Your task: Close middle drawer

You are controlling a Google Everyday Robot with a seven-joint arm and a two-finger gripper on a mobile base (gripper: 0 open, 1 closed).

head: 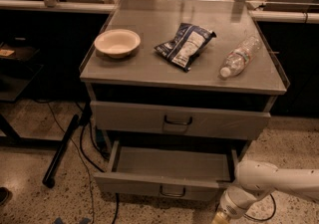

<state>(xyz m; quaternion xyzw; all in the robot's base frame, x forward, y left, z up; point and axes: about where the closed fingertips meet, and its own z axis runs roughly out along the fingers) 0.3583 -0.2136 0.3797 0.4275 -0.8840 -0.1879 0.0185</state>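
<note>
The middle drawer (169, 185) is a shallow grey metal tray pulled well out at the bottom of the cabinet. Its low front panel carries a small dark bail handle (172, 192). The tray looks empty inside. My white arm (259, 180) comes in from the right edge, just off the drawer's front right corner. My gripper (220, 219) points down at the bottom edge of the camera view, to the right of the front panel and mostly cut off.
Above is a drawer with a taller front panel (179, 121), slightly out. The cabinet top holds a cream bowl (117, 43), a chip bag (184, 45) and a plastic bottle (240, 56). A black pole (62, 151) and cables (89, 158) lie on the floor at left.
</note>
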